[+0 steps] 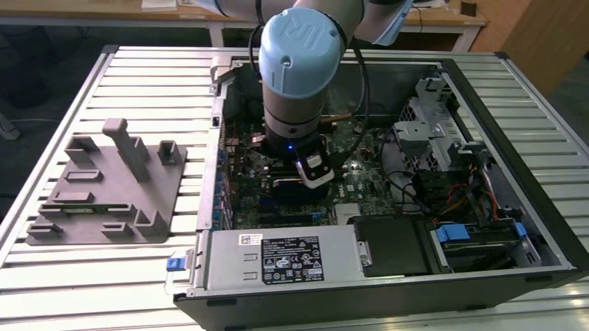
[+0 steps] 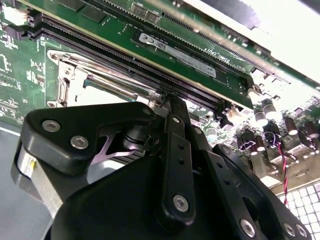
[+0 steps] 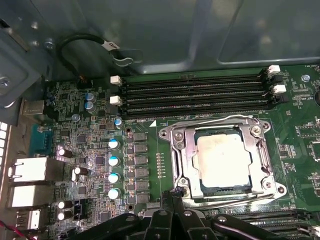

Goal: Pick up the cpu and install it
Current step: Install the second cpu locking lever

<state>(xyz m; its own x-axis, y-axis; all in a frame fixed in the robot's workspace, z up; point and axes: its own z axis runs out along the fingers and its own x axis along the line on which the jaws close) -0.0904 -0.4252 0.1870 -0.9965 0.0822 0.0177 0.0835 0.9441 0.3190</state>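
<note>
The cpu (image 3: 223,161), a pale silver square with a thin dark rim, sits flat in the motherboard socket (image 3: 222,160), inside the metal frame just below the memory slots (image 3: 195,95). It looks light, stiff and fragile, best taken by its edges. The gripper (image 3: 174,197) hangs at the socket's edge with jaws pinched narrow, holding nothing.
</note>
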